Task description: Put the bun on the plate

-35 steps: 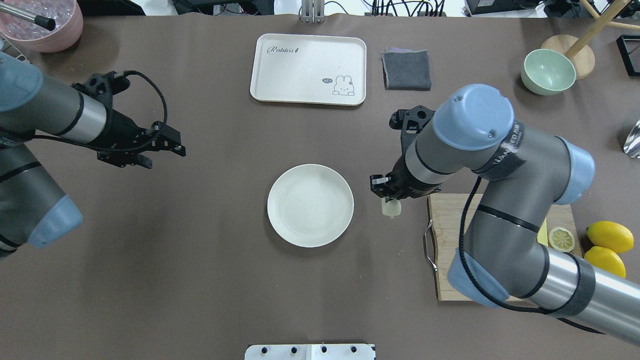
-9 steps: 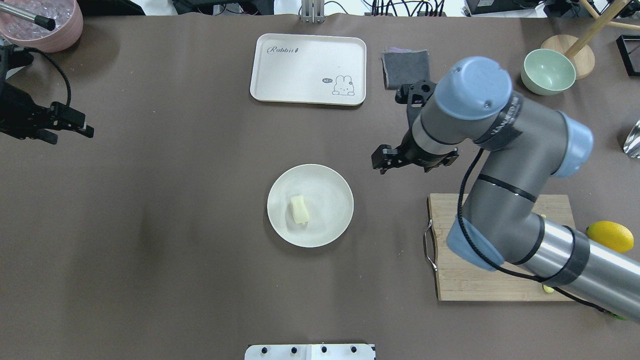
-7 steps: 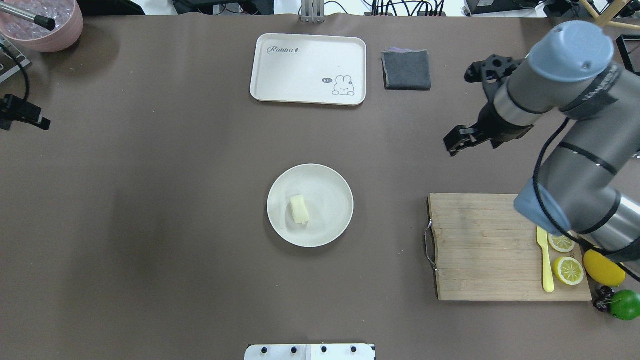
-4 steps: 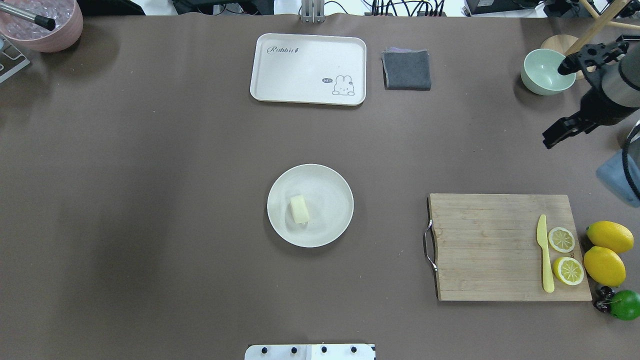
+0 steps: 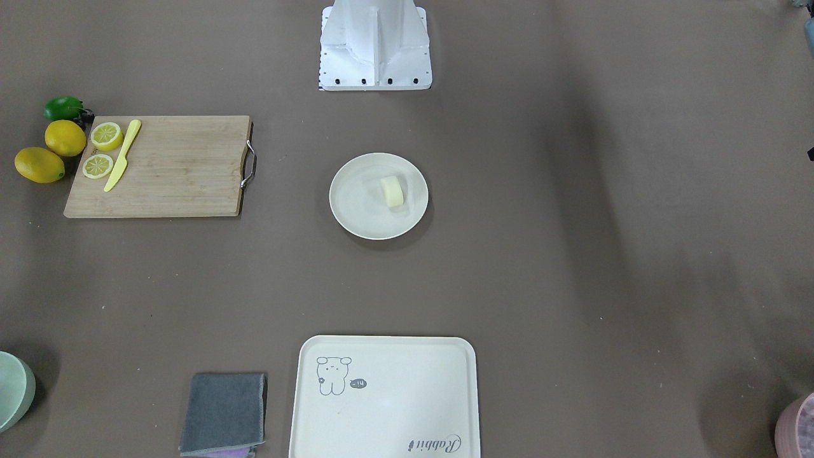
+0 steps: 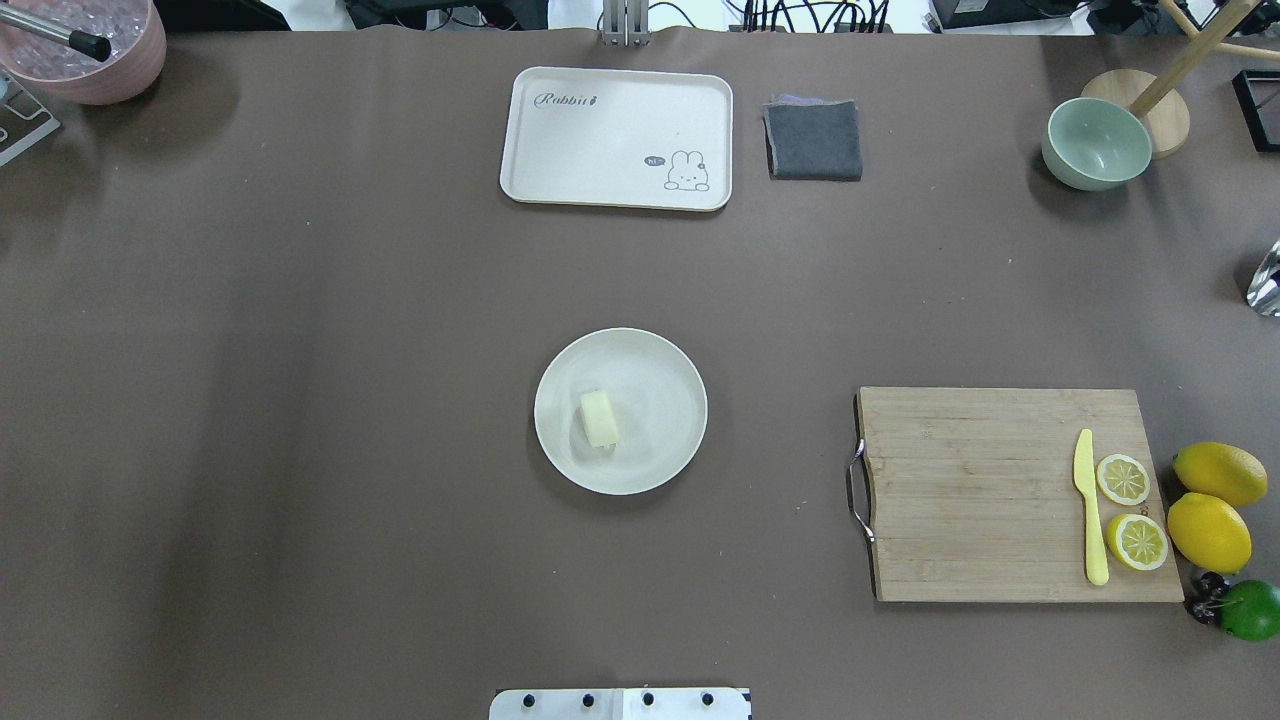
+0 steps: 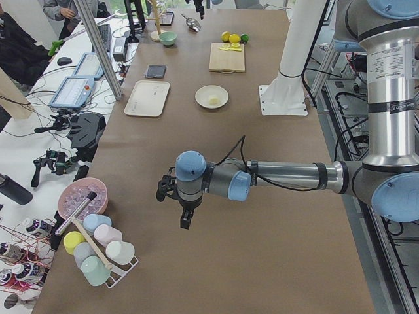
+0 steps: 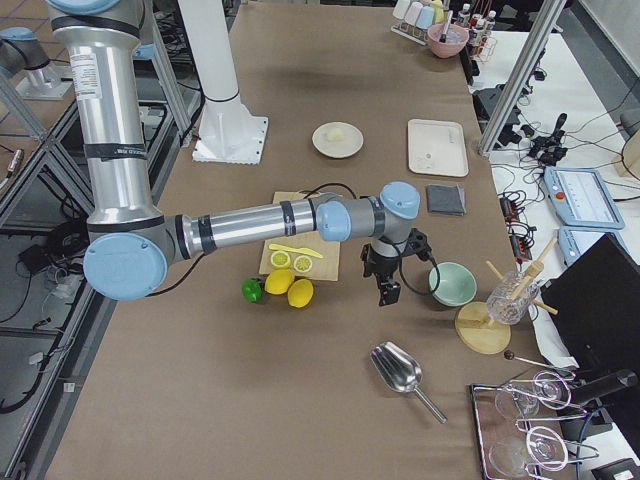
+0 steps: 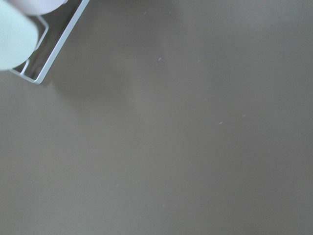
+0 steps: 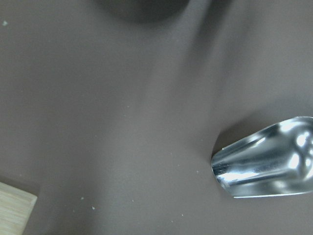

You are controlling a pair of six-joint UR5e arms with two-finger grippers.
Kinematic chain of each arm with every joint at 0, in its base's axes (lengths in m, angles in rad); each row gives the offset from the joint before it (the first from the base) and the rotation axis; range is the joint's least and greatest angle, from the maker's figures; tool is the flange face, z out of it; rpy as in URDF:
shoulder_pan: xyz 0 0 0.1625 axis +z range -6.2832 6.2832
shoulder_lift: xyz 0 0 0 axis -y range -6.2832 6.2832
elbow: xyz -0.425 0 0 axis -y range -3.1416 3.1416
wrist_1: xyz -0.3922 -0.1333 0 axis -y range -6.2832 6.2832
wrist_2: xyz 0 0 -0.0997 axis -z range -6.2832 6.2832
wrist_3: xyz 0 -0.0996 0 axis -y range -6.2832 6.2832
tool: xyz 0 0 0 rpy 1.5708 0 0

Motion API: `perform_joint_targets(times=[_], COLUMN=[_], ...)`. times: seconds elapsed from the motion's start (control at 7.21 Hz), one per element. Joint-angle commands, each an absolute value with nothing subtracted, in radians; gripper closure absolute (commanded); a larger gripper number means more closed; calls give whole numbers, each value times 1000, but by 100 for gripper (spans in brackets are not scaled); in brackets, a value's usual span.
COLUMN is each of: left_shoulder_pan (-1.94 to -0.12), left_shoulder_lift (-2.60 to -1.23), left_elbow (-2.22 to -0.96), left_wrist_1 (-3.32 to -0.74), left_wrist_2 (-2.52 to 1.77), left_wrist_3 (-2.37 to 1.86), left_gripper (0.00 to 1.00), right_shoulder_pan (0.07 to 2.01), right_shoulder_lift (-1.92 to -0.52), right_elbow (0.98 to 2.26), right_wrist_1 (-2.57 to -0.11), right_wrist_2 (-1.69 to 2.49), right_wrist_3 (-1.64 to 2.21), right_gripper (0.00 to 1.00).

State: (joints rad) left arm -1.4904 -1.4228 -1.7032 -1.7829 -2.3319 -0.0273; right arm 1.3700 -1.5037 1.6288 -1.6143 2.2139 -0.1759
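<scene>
First, confirm bun [image 6: 598, 418] resting flat on plate [image 6: 665, 375], just off centre, inside rim. Confirm left arm [image 7: 281, 175] and right arm [image 8: 250, 218] clear of plate, toward table [image 6: 300, 450] ends. Cannot tell state of left or right jaws.

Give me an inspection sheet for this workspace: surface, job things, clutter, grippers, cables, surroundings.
Surface: brown table cover, no spills seen.
Job's things: bun lies on the plate, nothing touching it.
Clutter: cutting board with yellow knife and lemon slices; whole lemons, lime, tray, grey cloth, green bowl, metal scoop.
Grippers: left gripper and right gripper hang over opposite table ends, far from the plate; open or shut cannot be told.
Cables: black cable loops at each wrist; none seen lying on the table.
Surroundings: cup rack and pink bowl at the left end; a person beside the table.
</scene>
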Motion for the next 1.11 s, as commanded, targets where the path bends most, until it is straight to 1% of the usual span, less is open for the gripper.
perform_joint_targets(times=[0.0, 0.55, 0.97], left_shoulder_pan=[-1500, -1500, -1499], left_shoulder_lift=[-1400, -1397, -1401], left_elbow=[-1703, -1703, -1703], left_wrist_1=[-1784, -1787, -1787], left_wrist_2=[-2329, -2327, -2327], left_wrist_3=[-26, -20, -20], left_gripper=[3, 3, 3], right_shoulder_pan=[1431, 1512, 1514], right_shoulder_lift=[-1555, -1577, -1580], right_elbow=[1608, 1608, 1606], right_wrist_1=[-1614, -1612, -1612], right_wrist_2=[2238, 2235, 2233], right_wrist_3=[-207, -251, -258], right_gripper=[0, 0, 0])
